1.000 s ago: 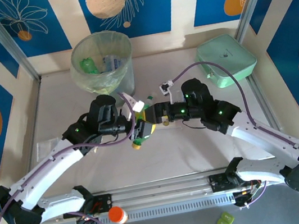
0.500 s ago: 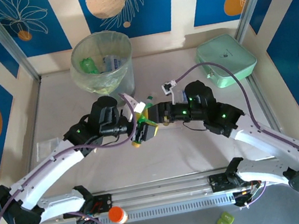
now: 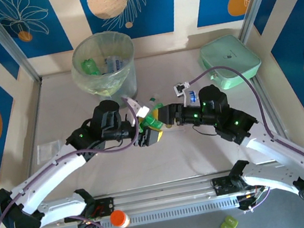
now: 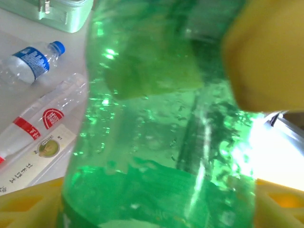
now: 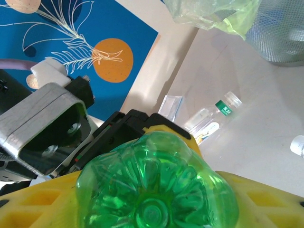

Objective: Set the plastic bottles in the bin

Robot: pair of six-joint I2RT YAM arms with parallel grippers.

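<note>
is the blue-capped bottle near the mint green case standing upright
No, the blue-capped bottle lies on its side on the table, just in front of the mint-green case.

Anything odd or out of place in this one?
One green bottle is between both hands at once: the right hand grips its base while the left hand flanks its body. Looks like a handover, not a fault. An orange-capped item lies stray at the near edge.
</note>
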